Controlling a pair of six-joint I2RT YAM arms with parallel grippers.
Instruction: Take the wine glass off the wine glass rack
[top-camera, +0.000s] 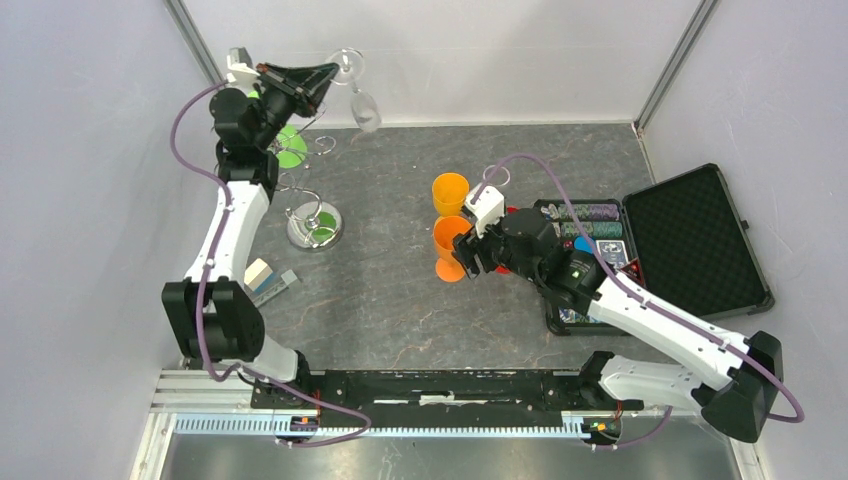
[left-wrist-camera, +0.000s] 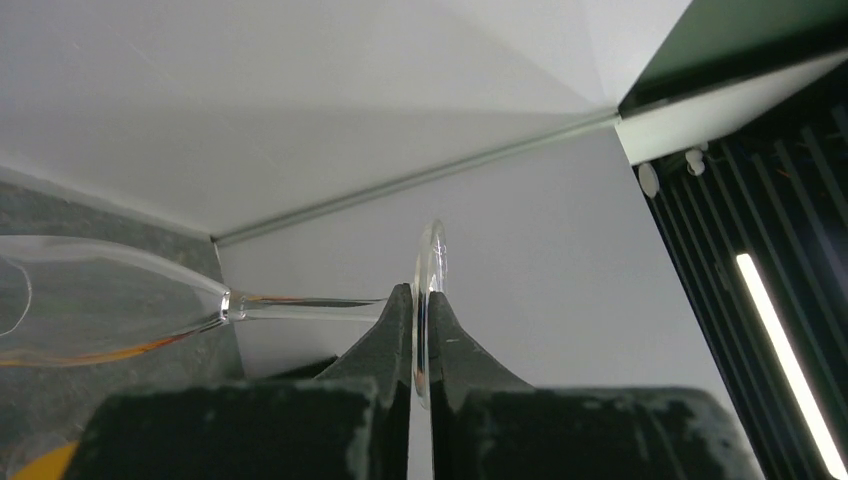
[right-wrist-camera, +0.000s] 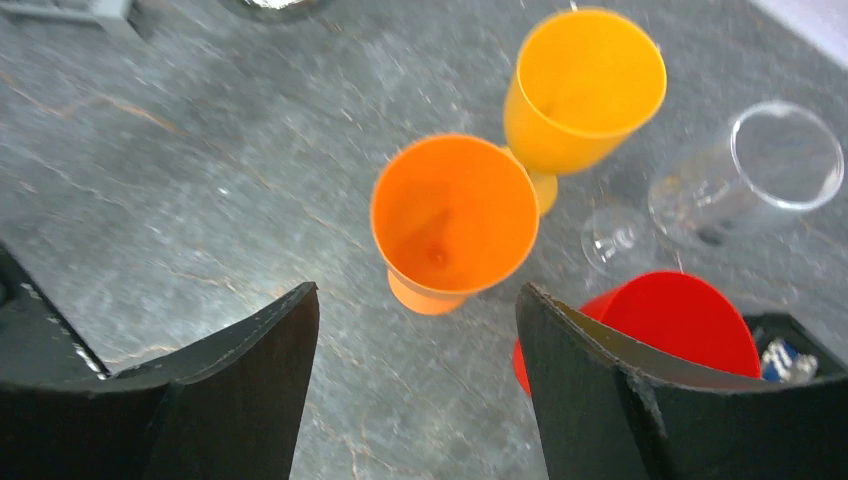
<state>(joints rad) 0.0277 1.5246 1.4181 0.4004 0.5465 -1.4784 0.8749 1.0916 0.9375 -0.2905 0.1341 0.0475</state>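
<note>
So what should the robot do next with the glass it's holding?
Probably bring it to the right hand and pass it over. The left hand pinches the wine glass by its foot, high in the air, clear of the rack.

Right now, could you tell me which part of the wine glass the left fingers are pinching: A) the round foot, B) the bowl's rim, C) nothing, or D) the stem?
A: the left wrist view shows the left fingers closed on the thin round foot of the wine glass.
</note>
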